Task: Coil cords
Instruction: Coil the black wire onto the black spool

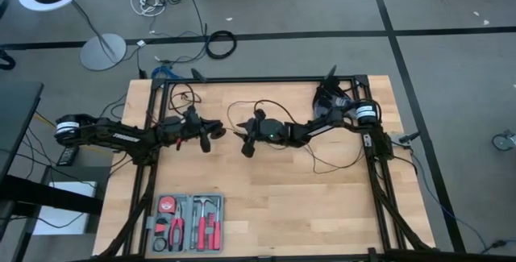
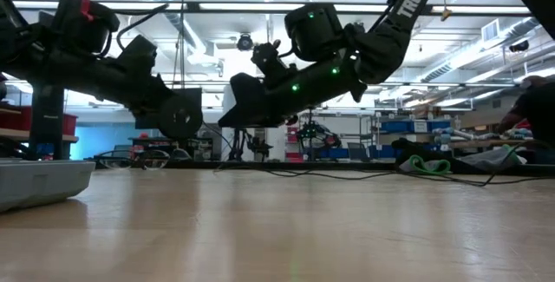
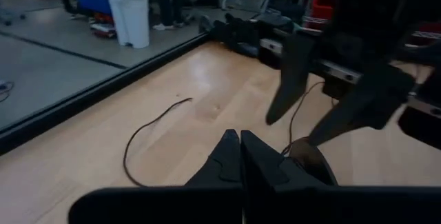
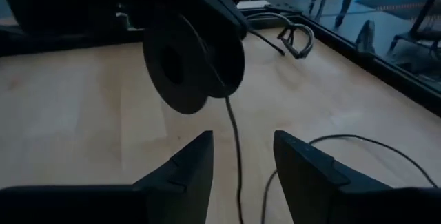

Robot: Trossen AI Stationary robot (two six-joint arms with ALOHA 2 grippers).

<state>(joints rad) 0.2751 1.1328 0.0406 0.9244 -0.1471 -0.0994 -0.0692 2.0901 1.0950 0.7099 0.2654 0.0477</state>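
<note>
The cord is thin and black. It (image 1: 334, 165) lies in loose loops on the wooden table (image 1: 234, 110) (image 3: 148, 131) and trails toward the right arm. Its round black puck (image 4: 193, 62) (image 2: 180, 113) hangs above the table at the tip of my left gripper (image 1: 216, 133) (image 3: 240, 151), which is shut. My right gripper (image 1: 244, 139) (image 4: 241, 162) faces it from the table's right, a little apart. It is open, and the cord hanging from the puck (image 4: 236, 141) passes between its fingers without touching them. My left gripper is shut on the cord's puck end, coming nearly level from the table's left. The puck (image 3: 313, 160) hangs clear of the table just beside and below the fingertips (image 3: 227, 156). I cannot tell whether they pinch the puck's rim or the cord beside it. The cord drops slack from the puck.
A grey tray of red-handled tools (image 1: 189, 222) (image 2: 43, 178) sits near the table's front left. Black frame rails (image 1: 266, 79) run along the far edge and both sides. A thick black cable ring (image 1: 220, 44) and white cables (image 1: 149, 0) lie on the floor beyond.
</note>
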